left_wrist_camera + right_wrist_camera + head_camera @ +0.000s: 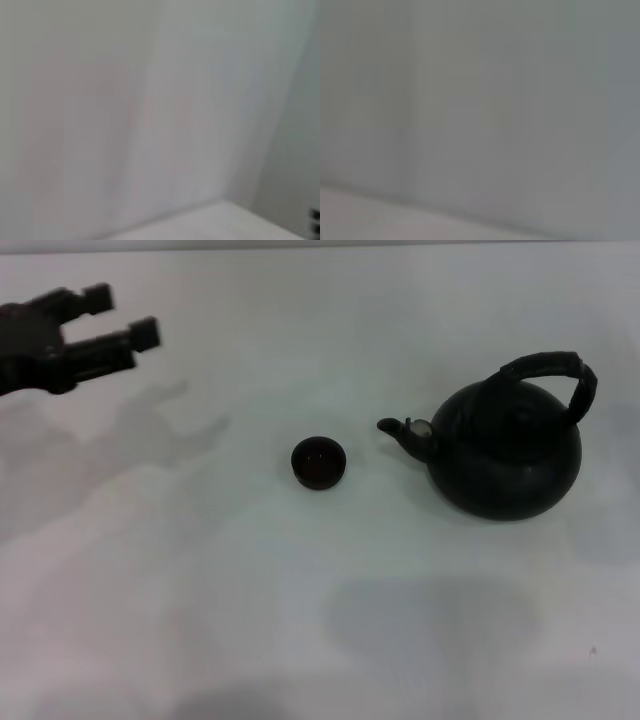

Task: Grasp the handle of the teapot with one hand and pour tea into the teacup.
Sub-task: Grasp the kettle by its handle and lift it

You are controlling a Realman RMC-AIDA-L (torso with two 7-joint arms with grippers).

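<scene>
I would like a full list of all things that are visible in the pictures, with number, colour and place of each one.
teapot: 1, matte black, standing upright on the table, on the robot's right side; its short spout points toward the teacup.
handle: 1, black, arched over the top of the teapot; nothing holds it.
teacup: 1, dark brown-black, near the middle of the table, to the left of the spout and apart from it.
table: 1, white, under everything.
left gripper: 1, black, at the far left above the table, fingers apart, holding nothing, far from the teacup and teapot.
right gripper: 1, black, only its fingertips just show at the right edge of the left wrist view.
</scene>
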